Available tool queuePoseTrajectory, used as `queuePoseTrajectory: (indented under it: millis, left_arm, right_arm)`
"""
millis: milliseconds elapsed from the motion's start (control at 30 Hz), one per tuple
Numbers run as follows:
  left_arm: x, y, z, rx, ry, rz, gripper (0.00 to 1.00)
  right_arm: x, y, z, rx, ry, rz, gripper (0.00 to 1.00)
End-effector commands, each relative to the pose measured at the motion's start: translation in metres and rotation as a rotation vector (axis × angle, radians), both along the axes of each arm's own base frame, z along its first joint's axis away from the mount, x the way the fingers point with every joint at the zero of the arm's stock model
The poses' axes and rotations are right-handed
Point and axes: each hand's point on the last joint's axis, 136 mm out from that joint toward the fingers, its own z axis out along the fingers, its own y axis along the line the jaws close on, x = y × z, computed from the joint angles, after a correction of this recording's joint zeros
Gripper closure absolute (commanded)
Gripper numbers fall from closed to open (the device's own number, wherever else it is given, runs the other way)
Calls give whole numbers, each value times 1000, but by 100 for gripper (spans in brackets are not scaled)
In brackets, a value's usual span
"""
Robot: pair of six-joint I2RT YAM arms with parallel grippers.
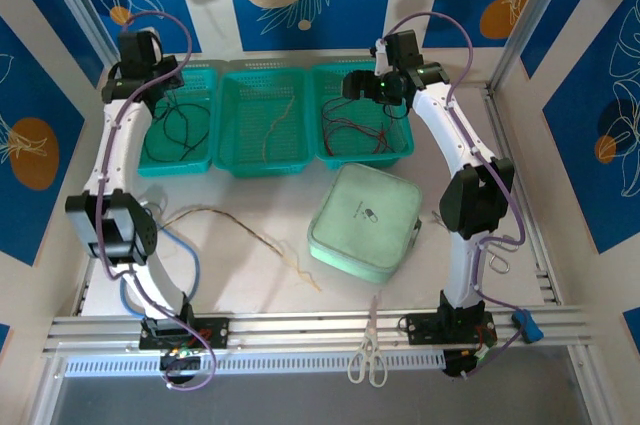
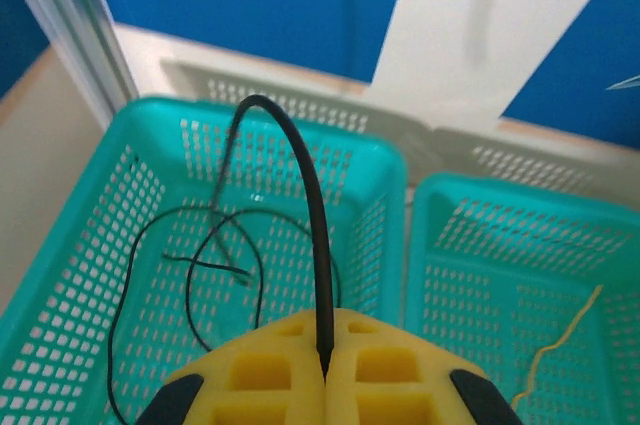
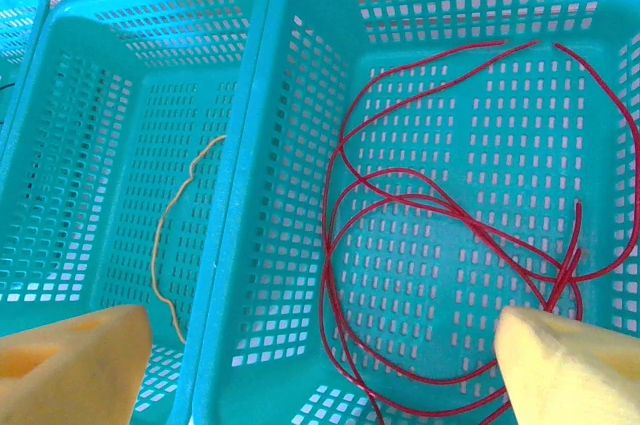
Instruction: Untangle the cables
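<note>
Gripper, left [image 2: 325, 373]: yellow pads pressed fully together, pinching one end of a black cable [image 2: 300, 165]; poised above the left basket [image 2: 150, 110].
Black cable: thin; rises from between the pads in a tall arch, then drops into the left basket.
Left basket: teal, perforated; thin black loops [image 2: 200, 245] lie crossed on its floor, and where the held strand joins them cannot be told.
Gripper, right [image 3: 320, 365]: fingers spread wide apart with nothing between them; hangs over the right basket [image 3: 275, 95].
Red cables [image 3: 430, 205]: thin dark-red strands in overlapping loops on the floor of the right basket, with loose ends toward its far and right sides.
Middle basket [image 3: 60, 15]: teal, between the other two, all three touching side by side at the far edge of the table [image 1: 250, 275]; holds one short tan cable [image 3: 165, 235].
Table cable [image 1: 250, 230]: long tan-yellow strand lying loose on the table, near the left arm.
Green pouch [image 1: 365, 220]: zipped soft case on the table, just in front of the right basket.
Scissors [image 1: 368, 360]: on the near rail between the arm bases.
</note>
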Motion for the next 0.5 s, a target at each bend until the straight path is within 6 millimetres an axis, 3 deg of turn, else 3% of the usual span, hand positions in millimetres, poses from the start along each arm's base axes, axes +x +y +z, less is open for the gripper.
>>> queuePoseTrajectory:
  millis: [0,167,467]
  left_arm:
    - [13,9,-23,-22,18,22,100]
    - [27,27,-70,-49,130,61,100]
    - [31,34,-159,-76,342,62,100]
  right_arm:
    - [-16,1,18,19,-19,25,11]
    - [-21,2,13,28,0,32,11]
    - [-24,3,18,42,0,35,11]
